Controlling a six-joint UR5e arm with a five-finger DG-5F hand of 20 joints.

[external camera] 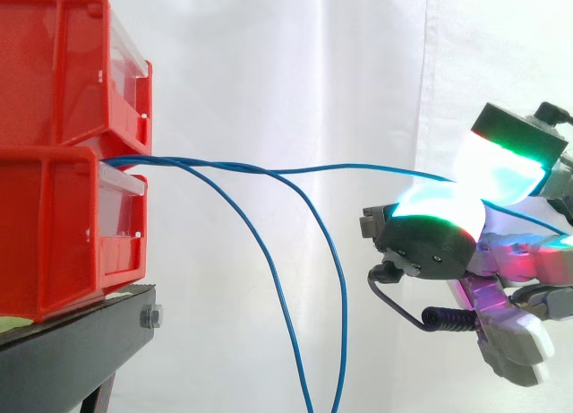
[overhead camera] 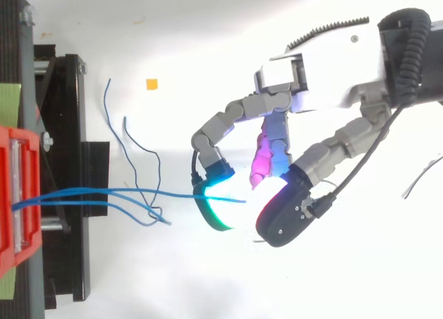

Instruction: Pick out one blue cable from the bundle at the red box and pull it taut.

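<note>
White curtain (external camera: 295, 73) behind; one blue cable (external camera: 340, 168) runs from the red bins (external camera: 54, 117) to the hand (overhead camera: 325, 66).
Pads (external camera: 497, 171) pinch it, with slight slack left. Thin, light, floppy, probably slippery: hold the free span and pull gently.

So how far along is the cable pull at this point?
Done: one blue cable runs apart from the other cables, which droop from the red box. In hand: the hand appears to pinch it. Left: it sags slightly, so probably a little more pull to get it taut.
</note>
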